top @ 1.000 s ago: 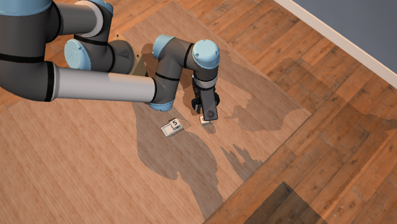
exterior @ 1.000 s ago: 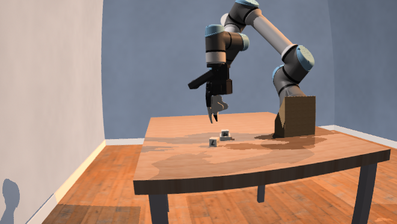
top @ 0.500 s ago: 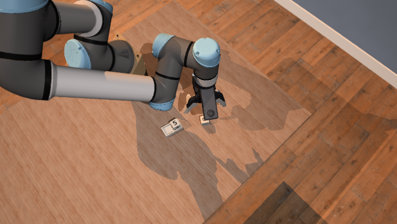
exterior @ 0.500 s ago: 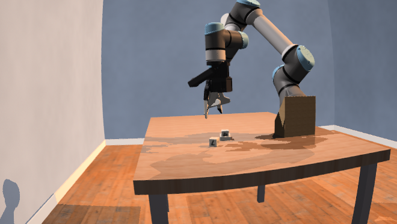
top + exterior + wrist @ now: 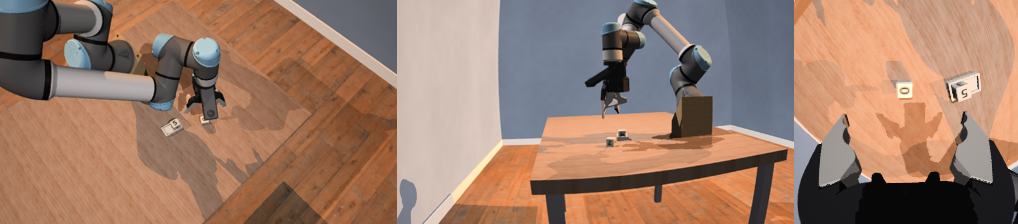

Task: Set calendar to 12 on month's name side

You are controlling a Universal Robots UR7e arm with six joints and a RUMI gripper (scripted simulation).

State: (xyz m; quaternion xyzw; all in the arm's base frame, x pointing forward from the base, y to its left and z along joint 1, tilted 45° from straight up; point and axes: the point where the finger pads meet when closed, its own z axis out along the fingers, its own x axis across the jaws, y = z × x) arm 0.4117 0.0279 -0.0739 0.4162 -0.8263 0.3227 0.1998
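Note:
The loose white cube [image 5: 204, 121] [image 5: 610, 142] [image 5: 904, 90] stands on the table beside the tray, a 0 on its top face and a dark mark like a 7 on the side facing the exterior camera. The small white tray [image 5: 167, 130] [image 5: 622, 138] [image 5: 975, 83] bears the other cube [image 5: 174, 123] [image 5: 622, 132] [image 5: 962, 92] at one end, a 5 on its top; its other end is empty. I cannot tell whether that cube sits flat. No month's name is readable. My gripper [image 5: 205, 108] [image 5: 610, 115] [image 5: 905, 113] is open and empty, well above the loose cube.
The wooden table [image 5: 90, 156] [image 5: 577, 168] carries the arm's wooden base block [image 5: 696, 117] on one side. The arm's forearm [image 5: 105, 86] reaches over the table in the top view. Arm shadows fall around the tray and loose cube.

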